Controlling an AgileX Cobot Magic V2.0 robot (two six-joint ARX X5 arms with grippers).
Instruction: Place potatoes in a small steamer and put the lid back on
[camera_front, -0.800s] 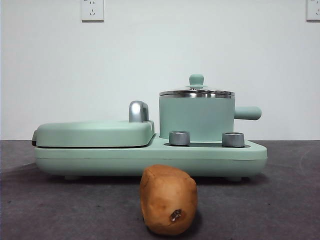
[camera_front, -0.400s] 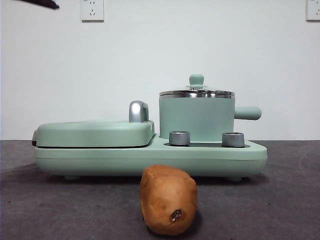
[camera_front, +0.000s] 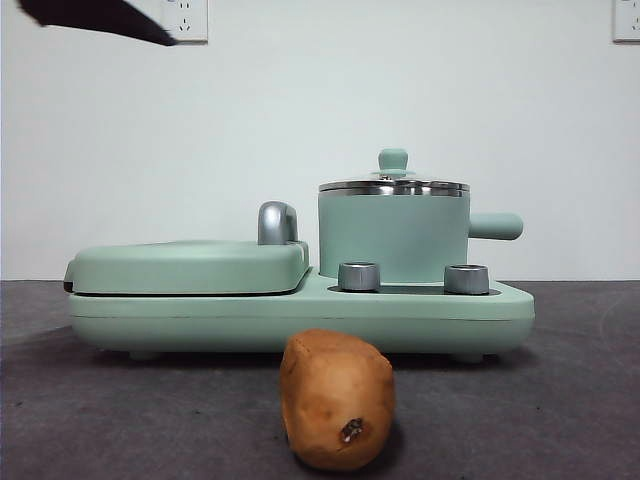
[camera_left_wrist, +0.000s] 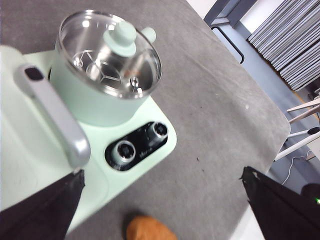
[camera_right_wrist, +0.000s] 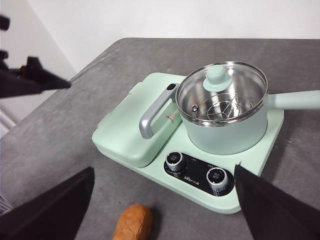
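Note:
The potato (camera_front: 338, 400), tan-orange with a dark eye spot, lies on the grey table in front of the appliance; it also shows as potato (camera_left_wrist: 149, 230) and potato (camera_right_wrist: 134, 222). The small steamer (camera_front: 393, 238) stands on the right half of the appliance. The glass lid (camera_front: 393, 186) with its green knob sits on the steamer. My left gripper (camera_left_wrist: 165, 210) is open, high above the table on the griddle side of the appliance. My right gripper (camera_right_wrist: 162, 210) is open, high in front of the appliance. Neither holds anything.
The mint-green appliance base (camera_front: 300, 320) carries a flat griddle cover (camera_front: 190, 265) with a silver handle (camera_front: 277, 222) on its left half. Two dials (camera_front: 359, 276) sit at its front. The pot's stubby handle (camera_front: 497, 226) points right. The left arm's black tip (camera_front: 100, 18) shows at top left.
The left arm's black tip has come further into the front view from the top left corner, growing larger and reaching rightward. Potato, steamer and lid have not moved.

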